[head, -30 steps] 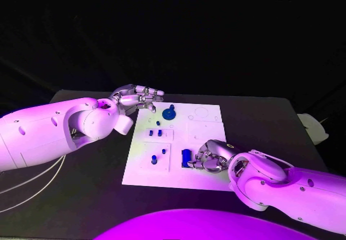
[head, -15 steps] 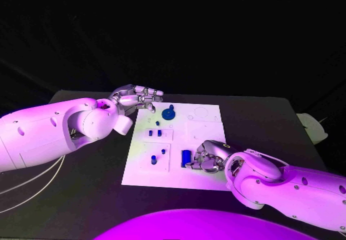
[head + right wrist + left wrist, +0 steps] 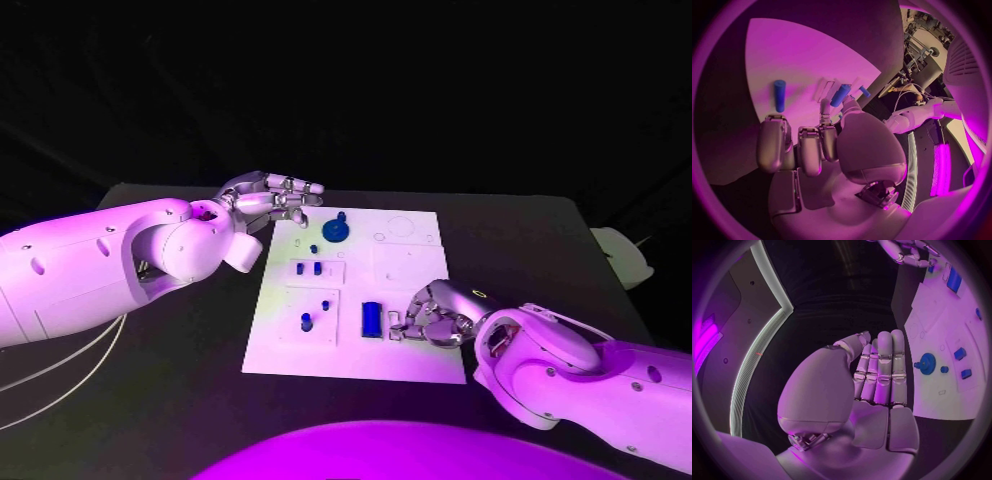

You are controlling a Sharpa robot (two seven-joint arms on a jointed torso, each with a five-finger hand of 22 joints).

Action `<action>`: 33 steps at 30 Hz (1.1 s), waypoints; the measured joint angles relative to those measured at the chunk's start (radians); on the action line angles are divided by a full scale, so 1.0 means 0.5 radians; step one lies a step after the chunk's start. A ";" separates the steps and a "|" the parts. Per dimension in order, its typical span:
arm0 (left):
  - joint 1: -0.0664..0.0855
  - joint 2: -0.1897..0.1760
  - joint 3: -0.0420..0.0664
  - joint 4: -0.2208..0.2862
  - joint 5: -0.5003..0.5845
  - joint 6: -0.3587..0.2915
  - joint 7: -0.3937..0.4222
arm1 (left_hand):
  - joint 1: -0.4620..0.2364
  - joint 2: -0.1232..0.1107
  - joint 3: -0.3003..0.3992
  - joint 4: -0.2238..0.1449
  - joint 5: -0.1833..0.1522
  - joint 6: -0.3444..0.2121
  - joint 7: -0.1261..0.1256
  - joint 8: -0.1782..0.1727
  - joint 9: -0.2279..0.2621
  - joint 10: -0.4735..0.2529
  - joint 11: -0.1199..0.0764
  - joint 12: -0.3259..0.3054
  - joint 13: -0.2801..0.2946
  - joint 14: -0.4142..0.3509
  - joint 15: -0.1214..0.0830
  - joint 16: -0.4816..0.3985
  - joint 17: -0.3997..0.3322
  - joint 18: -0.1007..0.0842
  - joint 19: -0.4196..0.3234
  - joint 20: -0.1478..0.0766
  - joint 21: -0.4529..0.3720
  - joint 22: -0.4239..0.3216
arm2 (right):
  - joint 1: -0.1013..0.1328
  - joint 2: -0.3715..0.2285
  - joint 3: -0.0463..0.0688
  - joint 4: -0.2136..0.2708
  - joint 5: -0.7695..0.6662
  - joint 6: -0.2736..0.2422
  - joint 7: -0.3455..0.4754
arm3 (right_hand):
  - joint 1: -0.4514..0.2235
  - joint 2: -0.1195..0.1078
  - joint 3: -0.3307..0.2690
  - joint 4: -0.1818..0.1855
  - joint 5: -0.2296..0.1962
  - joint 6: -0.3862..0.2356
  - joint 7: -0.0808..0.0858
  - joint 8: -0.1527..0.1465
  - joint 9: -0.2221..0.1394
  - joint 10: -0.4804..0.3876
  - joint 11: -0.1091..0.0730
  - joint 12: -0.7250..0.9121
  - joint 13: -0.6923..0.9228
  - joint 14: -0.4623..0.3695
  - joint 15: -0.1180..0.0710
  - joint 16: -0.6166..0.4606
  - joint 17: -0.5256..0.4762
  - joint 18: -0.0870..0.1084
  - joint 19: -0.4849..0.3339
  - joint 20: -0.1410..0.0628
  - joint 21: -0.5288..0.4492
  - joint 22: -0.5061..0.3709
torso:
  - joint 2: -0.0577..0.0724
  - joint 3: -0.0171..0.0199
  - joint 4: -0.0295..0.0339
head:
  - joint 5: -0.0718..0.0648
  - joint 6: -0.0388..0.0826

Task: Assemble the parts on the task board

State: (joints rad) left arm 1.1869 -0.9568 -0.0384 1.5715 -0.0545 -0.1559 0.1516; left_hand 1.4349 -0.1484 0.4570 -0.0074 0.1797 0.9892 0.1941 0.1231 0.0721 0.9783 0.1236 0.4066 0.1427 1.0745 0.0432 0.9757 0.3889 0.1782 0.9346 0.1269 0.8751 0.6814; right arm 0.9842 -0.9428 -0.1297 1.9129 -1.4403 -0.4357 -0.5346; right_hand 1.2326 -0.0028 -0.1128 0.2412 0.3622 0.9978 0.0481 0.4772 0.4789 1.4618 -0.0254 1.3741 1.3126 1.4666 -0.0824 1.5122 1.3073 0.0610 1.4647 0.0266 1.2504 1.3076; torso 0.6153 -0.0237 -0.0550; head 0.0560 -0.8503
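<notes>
Here, long blue part (image 3: pixel 372 319) on task board (image 3: pixel 411 262), just beside right robot hand (image 3: pixel 437 316), fingers curled, holding nothing

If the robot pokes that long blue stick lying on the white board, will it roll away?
Probably, if poked from the side. The long blue piece looks round like a rod and lies flat on the task board, so it could roll. It looks stiff, not bendy, and likely light for its size. The right hand sits just beside it, apparently not holding it.
</notes>
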 measured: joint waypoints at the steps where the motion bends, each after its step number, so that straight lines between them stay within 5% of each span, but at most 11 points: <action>1: 0.000 -0.002 0.000 0.000 0.000 0.000 0.001 | 0.000 0.000 0.000 0.000 0.000 0.000 0.000 0.000 0.001 0.000 0.000 0.000 0.000 0.000 0.000 0.000 0.000 0.000 0.000 0.000 0.000 0.000 | 0.005 -0.022 0.000 0.003 0.015 -0.020 0.008 | 0.026 0.000 0.008 -0.008 -0.005 -0.021 0.007 -0.019 -0.007 -0.013 0.013 -0.030 0.002 0.000 0.000 -0.011 0.000 0.000 -0.001 0.001 -0.027 0.000 | -0.001 -0.0010 -0.001 | -0.005 0.002; 6: 0.000 -0.007 -0.001 0.005 0.000 -0.002 0.006 | -0.010 0.010 -0.006 0.006 0.000 -0.007 -0.007 0.007 0.002 0.000 0.000 0.009 0.000 0.000 0.000 0.000 0.000 0.000 0.000 0.000 -0.012 -0.002 | 0.032 -0.164 0.001 0.016 0.103 -0.106 0.042 | 0.084 -0.011 0.004 -0.041 -0.028 -0.071 0.051 -0.099 -0.045 -0.068 0.046 -0.117 0.004 -0.004 0.019 -0.014 0.002 0.000 -0.018 0.018 -0.060 0.000 | -0.004 -0.0025 -0.004 | -0.031 0.012; 15: 0.000 -0.013 -0.001 0.011 0.000 -0.003 0.012 | -0.010 0.010 -0.006 0.006 0.000 -0.007 -0.007 0.007 0.001 0.000 0.000 0.009 0.000 0.000 0.000 0.000 0.000 0.000 0.000 0.000 -0.012 -0.004 | 0.023 -0.271 -0.006 0.000 0.073 -0.152 0.031 | 0.095 -0.022 -0.015 -0.041 -0.028 -0.071 0.052 -0.127 -0.062 -0.100 0.056 -0.181 0.003 0.003 0.026 -0.022 0.001 0.000 -0.025 0.026 -0.067 0.000 | -0.004 -0.0019 -0.007 | -0.084 0.017; 33: 0.000 -0.008 -0.001 0.010 0.000 -0.003 0.016 | -0.018 0.018 -0.012 0.012 0.000 -0.007 -0.007 0.007 0.001 0.000 0.000 0.009 0.000 0.000 0.000 0.000 -0.002 0.000 0.000 0.000 -0.012 -0.004 | -0.037 -0.149 -0.011 -0.100 -0.113 -0.082 -0.056 | 0.088 -0.028 -0.040 -0.015 -0.028 -0.032 0.045 -0.154 -0.080 -0.092 0.048 -0.156 -0.010 0.003 0.026 -0.006 0.001 0.000 -0.011 0.040 -0.020 -0.001 | -0.001 -0.0012 -0.001 | -0.098 -0.004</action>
State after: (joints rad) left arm 1.1867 -0.9606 -0.0387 1.5765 -0.0544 -0.1572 0.1594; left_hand 1.4259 -0.1394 0.4511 -0.0015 0.1797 0.9857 0.1906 0.1268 0.0727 0.9784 0.1237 0.4110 0.1427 1.0745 0.0432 0.9757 0.3880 0.1782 0.9346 0.1269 0.8692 0.6794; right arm 0.9659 -1.0172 -0.1353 1.8631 -1.4966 -0.4765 -0.5624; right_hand 1.2768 -0.0167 -0.1328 0.2336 0.3482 0.9816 0.0704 0.4001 0.4391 1.4160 -0.0012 1.2960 1.3074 1.4682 -0.0696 1.5090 1.3078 0.0610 1.4593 0.0467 1.2404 1.3073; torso 0.6150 -0.0243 -0.0553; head 0.0070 -0.8521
